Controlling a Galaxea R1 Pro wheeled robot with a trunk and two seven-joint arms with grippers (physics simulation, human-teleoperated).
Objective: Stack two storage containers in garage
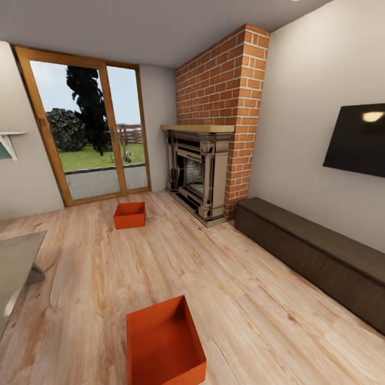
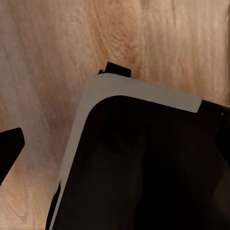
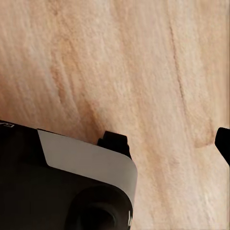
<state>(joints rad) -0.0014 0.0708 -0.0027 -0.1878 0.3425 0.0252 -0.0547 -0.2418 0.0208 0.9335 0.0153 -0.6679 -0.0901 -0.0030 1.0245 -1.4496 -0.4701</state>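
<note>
1. Two orange-red storage containers are sitting on the light wood plank floor (image 1: 256, 299) of the living room. The near container (image 1: 163, 342) is lying at the bottom of the head view, open top up, its thin walls showing as a rectangle that runs away from the robot and slightly askew to the planks.
2. The far container (image 1: 129, 215) is resting well apart from the near one, close to the glass patio door (image 1: 91, 133) and near the stone fireplace (image 1: 199, 171) set in the brick chimney (image 1: 227, 91).
3. The left gripper (image 2: 64, 108) is pointing down at bare planks in the left wrist view; one dark fingertip (image 2: 117, 70) is showing at the picture's left edge and the other at its right edge, against the robot's black, grey-edged body (image 2: 143, 163), so the fingers are standing spread with nothing between them.
4. The right gripper (image 3: 170, 141) is likewise hanging over bare floor, one fingertip (image 3: 115, 141) showing clearly at the picture's right border, spread and holding nothing.
5. Neither container is lying between or beside either gripper's fingers; both are out ahead of them.
6. Open floor is stretching between the two containers. A long dark brown low cabinet (image 1: 315, 256) is lining the wall under a wall-mounted television (image 1: 358, 139), and a glass-topped table (image 1: 16, 267) is edging in on the opposite side.
</note>
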